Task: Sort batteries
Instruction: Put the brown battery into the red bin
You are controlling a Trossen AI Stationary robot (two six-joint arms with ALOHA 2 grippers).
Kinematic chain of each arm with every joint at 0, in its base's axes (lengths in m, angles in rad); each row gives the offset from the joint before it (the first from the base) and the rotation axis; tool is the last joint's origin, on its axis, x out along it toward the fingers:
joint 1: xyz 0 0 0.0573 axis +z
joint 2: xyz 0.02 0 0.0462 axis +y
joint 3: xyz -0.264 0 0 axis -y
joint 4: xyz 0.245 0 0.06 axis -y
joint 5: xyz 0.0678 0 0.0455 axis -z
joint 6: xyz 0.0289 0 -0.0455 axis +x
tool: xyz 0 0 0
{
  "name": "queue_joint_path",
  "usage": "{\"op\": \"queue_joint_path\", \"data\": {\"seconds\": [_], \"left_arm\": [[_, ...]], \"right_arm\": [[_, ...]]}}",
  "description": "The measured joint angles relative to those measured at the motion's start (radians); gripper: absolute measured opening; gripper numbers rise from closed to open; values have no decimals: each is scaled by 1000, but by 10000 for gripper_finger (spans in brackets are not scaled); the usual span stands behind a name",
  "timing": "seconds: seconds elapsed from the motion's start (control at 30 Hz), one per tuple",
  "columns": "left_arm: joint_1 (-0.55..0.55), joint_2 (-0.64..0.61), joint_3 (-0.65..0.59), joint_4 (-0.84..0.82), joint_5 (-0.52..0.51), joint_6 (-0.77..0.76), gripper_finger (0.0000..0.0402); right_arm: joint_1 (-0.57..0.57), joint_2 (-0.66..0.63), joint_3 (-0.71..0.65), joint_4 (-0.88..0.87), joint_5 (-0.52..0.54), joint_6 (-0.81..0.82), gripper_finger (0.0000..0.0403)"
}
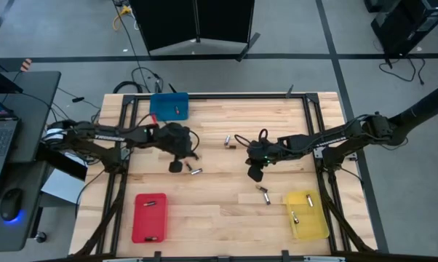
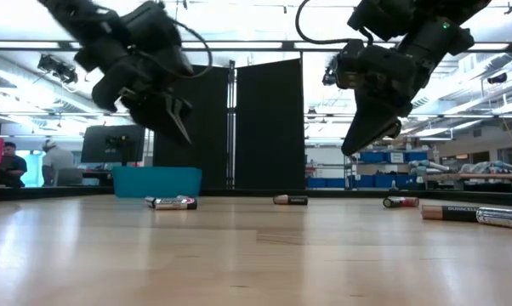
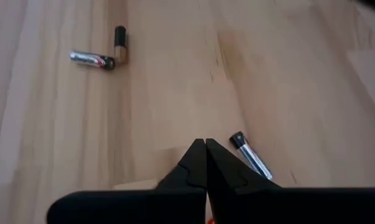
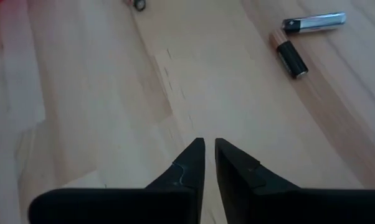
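While both arms hang over the middle of the wooden table, neither holds a battery. The left gripper is clenched, its fingertips pressed together on nothing, and it hovers above the boards; a silver battery lies on the table just beside the tips, apart from them. The right gripper also hangs clear of the surface in the low view, its jaws parted by a narrow slit with bare wood showing between them. Two batteries lie near it toward the yellow tray, outside the jaws. Another pair rests on the boards between the two grippers, toward the far edge. Further cells lie in the blue tray, the red tray and the yellow one.
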State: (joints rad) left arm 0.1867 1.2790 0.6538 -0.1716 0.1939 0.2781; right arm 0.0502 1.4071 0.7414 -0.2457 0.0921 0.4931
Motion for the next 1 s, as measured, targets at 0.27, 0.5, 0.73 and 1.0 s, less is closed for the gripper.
{"op": "queue_joint_path", "data": {"seconds": [0.27, 0.5, 0.73, 1.0], "left_arm": [[1, 116, 168, -212, -2, 45, 4], [-18, 249, 259, -341, -44, 138, 64], [-27, 304, 279, -362, -124, 256, 138], [-26, 378, 279, -331, -168, 327, 152]], "right_arm": [[0, 0, 1, 28, 23, -43, 47], [0, -1, 1, 28, 23, -69, 50], [0, -1, 1, 28, 23, -97, 45], [1, -1, 1, 28, 23, -111, 45]]}}
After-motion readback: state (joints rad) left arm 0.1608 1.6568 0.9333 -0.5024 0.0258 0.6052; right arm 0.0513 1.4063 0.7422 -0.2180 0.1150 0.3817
